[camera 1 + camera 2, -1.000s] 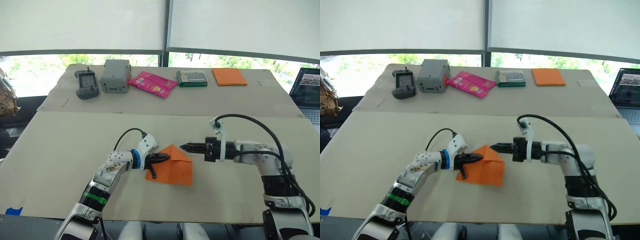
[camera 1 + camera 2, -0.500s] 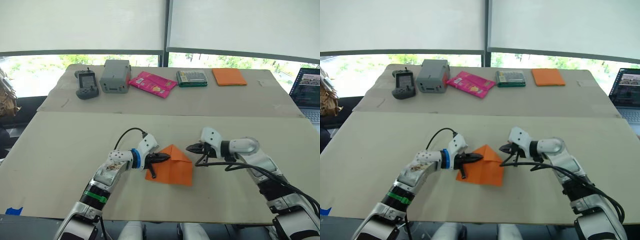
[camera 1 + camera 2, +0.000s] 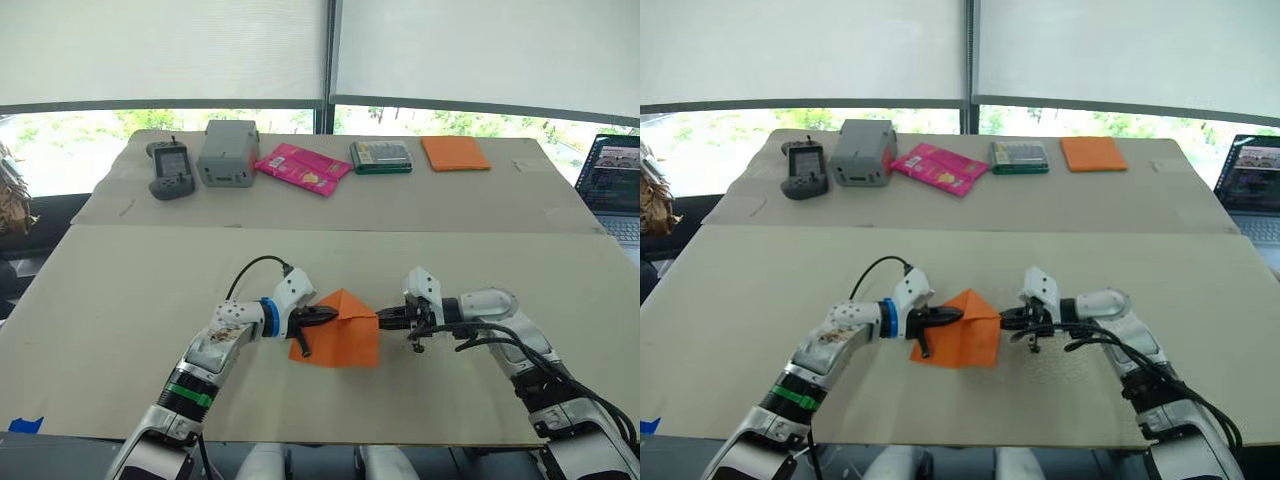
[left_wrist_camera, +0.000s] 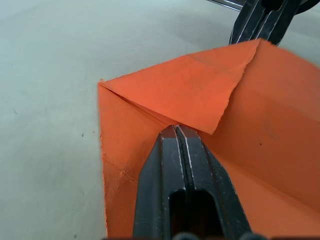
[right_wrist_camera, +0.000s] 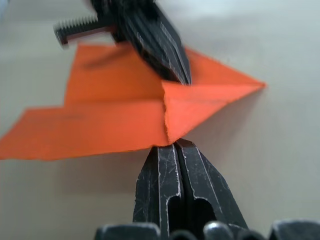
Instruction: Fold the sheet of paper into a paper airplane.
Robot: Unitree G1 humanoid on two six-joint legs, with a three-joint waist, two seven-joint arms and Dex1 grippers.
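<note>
At the centre of the tabletop (image 3: pixel 120 300) the right tool (image 3: pixel 384 319) has swung back in, its closed tips now touching the right edge of the paper (image 3: pixel 340 335), while the closed left tool (image 3: pixel 328 314) pins the folded flap, suggesting another crease is next; no writing is legible.
</note>
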